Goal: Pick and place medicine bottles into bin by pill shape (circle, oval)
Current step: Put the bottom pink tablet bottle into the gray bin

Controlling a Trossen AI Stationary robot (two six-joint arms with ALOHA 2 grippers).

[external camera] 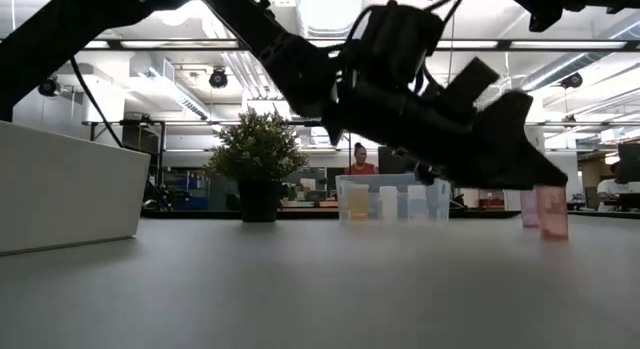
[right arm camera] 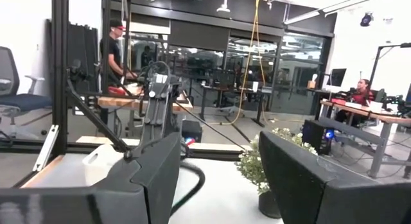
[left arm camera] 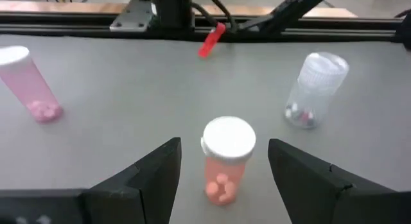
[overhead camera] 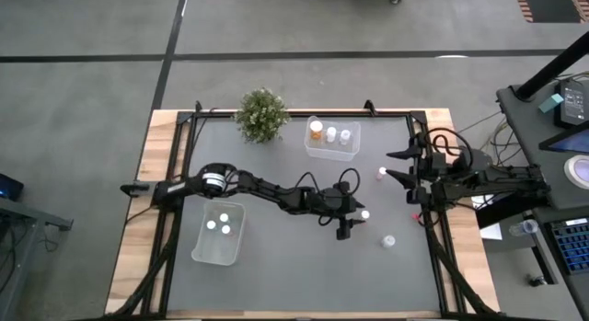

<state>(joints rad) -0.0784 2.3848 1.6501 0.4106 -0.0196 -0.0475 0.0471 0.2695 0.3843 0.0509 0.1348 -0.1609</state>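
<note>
Three bottles [overhead camera: 218, 225] in near bin [overhead camera: 218, 234], three in far bin [overhead camera: 332, 137]; left fingers [left arm camera: 141, 179] spread.

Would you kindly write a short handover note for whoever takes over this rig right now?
Left pincer: open, straddling the orange bottle mid-table, not yet closed on it.
Right pincer: open, empty, waiting at the right edge.
Done: three bottles in the far bin, three in the near-left bin.
Left: the orange bottle, a pink bottle and a clear bottle loose on the table.
Pill shapes are too small to check in the bins.
</note>
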